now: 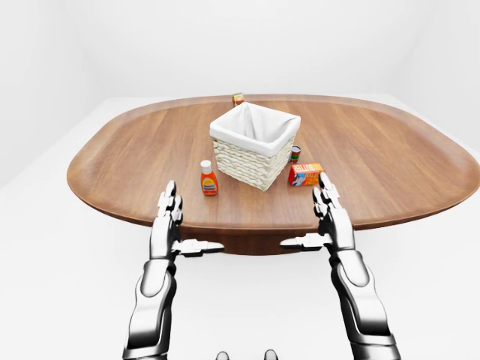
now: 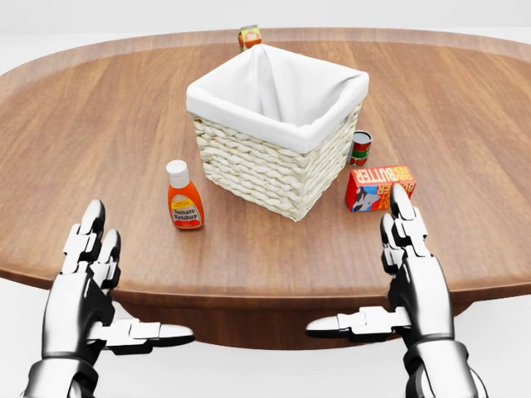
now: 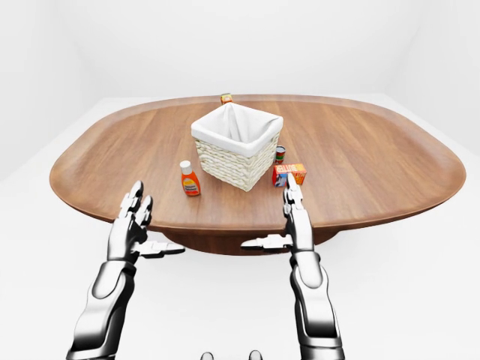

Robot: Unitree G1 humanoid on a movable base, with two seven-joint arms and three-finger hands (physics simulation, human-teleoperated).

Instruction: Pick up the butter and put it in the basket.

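The butter (image 2: 379,186) is a red and orange box lying on the wooden table (image 2: 465,124), just right of the white-lined wicker basket (image 2: 278,124). My right hand (image 2: 402,274) hovers open over the table's near edge, its fingertips just below the butter in the head view and not touching it. My left hand (image 2: 87,282) is open too, low at the left near the table edge, holding nothing. The same hands appear in the left-eye view, left (image 1: 169,221) and right (image 1: 328,217).
A ketchup bottle (image 2: 184,196) stands left of the basket. A small can (image 2: 361,146) sits between basket and butter. Another small box (image 2: 249,36) lies beyond the basket near the table's far rim. White floor surrounds the oval table (image 1: 112,165).
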